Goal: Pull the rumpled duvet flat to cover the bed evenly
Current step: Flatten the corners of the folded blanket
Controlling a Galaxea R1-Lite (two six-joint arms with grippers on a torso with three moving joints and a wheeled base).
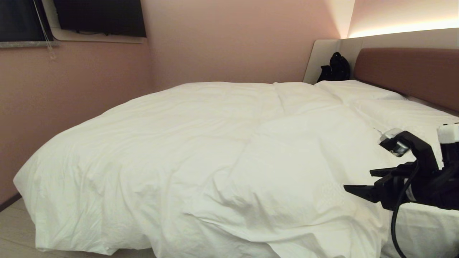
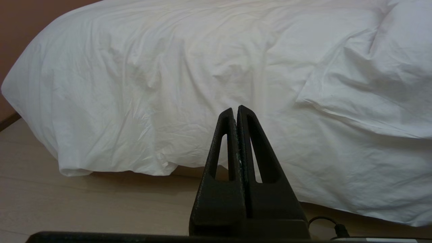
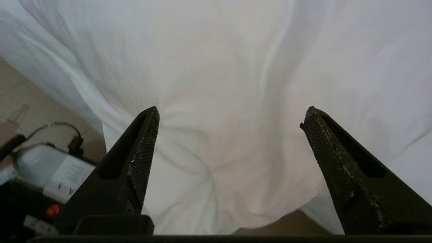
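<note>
Item, duvet point(image 1: 200, 150): spread across the bed point(image 1: 408, 71), mid-frame, still bunched lower right; my right gripper point(image 1: 358, 181) released wide beside that fold, left gripper point(image 2: 235, 113) clenched empty; next, I judge, regrip and pull.

Right arm out at lower right of head view, left parked.

Black right gripper point(image 1: 358, 181) reaching leftward from the frame's right edge, tapered textured fingers point(image 3: 143, 141) spread wide, nothing between them. Black left gripper point(image 2: 236, 109) low in centre of its wrist view, wedge fingers pressed flat together, empty.
</note>
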